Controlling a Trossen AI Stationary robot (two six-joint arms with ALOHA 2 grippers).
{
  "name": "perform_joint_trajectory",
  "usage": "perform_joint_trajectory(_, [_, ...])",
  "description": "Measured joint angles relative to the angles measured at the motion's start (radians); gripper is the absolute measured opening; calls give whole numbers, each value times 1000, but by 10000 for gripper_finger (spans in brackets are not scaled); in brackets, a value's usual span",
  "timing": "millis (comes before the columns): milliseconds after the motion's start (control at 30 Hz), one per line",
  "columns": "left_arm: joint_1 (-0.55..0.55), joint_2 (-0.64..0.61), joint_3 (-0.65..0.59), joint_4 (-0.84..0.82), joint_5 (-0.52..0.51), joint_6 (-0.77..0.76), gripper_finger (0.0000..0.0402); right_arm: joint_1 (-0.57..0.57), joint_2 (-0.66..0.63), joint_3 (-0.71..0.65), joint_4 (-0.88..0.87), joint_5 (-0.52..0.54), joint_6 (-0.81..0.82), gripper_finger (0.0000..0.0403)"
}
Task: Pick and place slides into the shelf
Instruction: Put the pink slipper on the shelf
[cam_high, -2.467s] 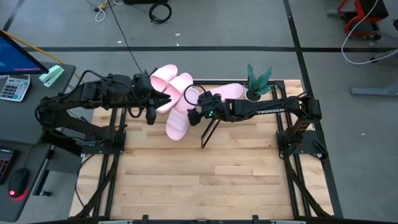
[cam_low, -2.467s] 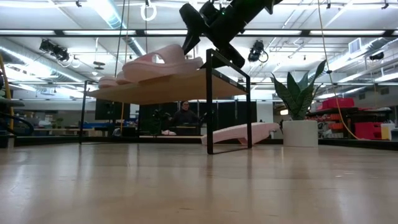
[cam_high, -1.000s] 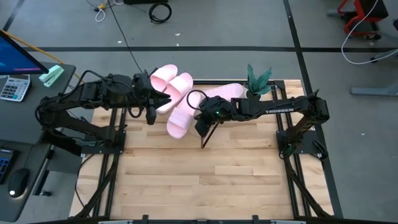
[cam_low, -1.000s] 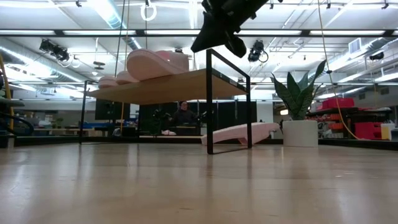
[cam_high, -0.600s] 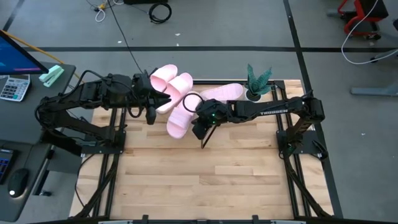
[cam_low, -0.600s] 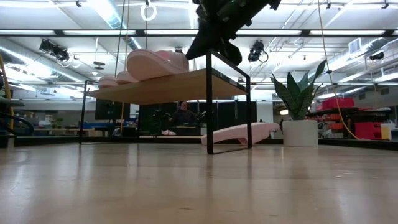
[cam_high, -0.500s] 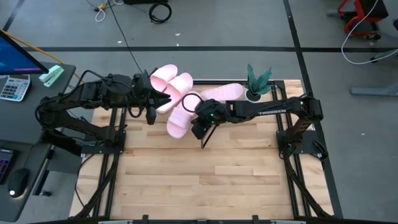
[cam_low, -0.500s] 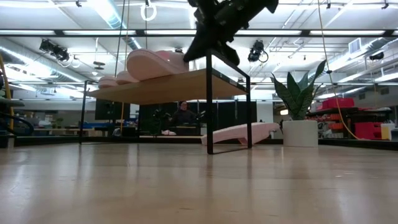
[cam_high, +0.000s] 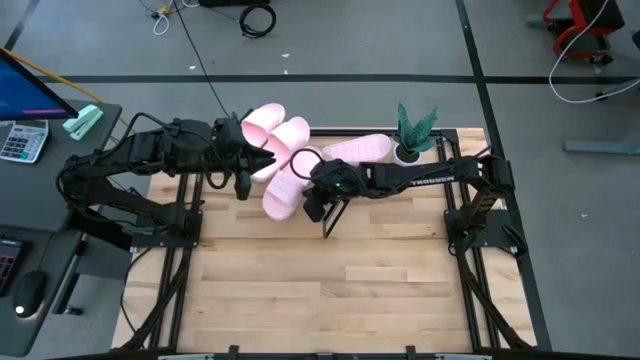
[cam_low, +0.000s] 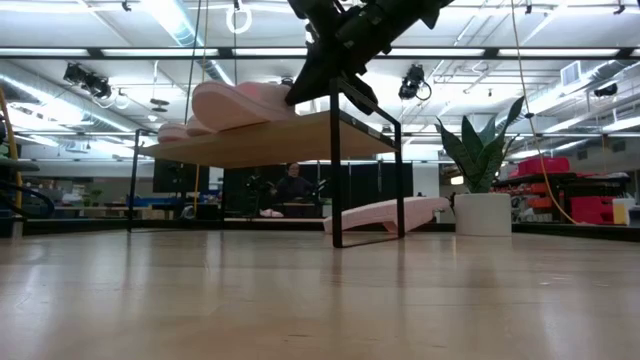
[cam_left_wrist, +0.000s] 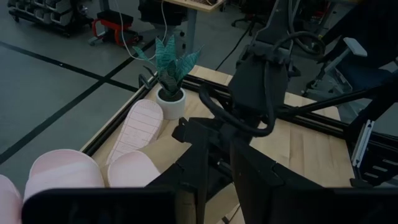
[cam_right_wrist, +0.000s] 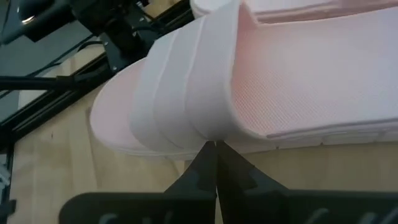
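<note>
The worktop (cam_high: 330, 290) in front of the shelf (cam_low: 290, 140) carries nothing of the task. At the shelf's near end, one of the slides (cam_high: 282, 192) lies on the plank with its toe hanging past the near edge. The right gripper (cam_high: 314, 204) is low beside it. Its fingers (cam_right_wrist: 216, 163) are pressed together with nothing between them, and their tips touch the edge of that slide's strap. I judge this to be a nudge to seat the slide rather than a grasp.

Further along the shelf top, two more slides (cam_high: 266, 122) lie side by side, partly overlapping. The left gripper (cam_high: 264, 160) hangs over them at that end, and whether it holds anything I cannot tell.

Behind the shelf, the fourth slide (cam_high: 356, 149) lies upside down on the worktop. It is just beside a potted plant (cam_high: 412, 132) that stands past the shelf's far corner. In the low view it shows as a pale wedge under the plank.

By my reckoning three of four slides are on the shelf, though the near one sits askew and overhangs. Squaring it up is one job left. The other is fetching the fourth slide from behind the shelf and finding room for it on a top that already looks crowded.
</note>
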Motion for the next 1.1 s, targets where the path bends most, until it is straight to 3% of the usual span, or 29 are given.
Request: perform_joint_trajectory(1100, [0, 0, 0, 0, 0, 0, 71, -24, -2, 0, 38, -1, 5, 6])
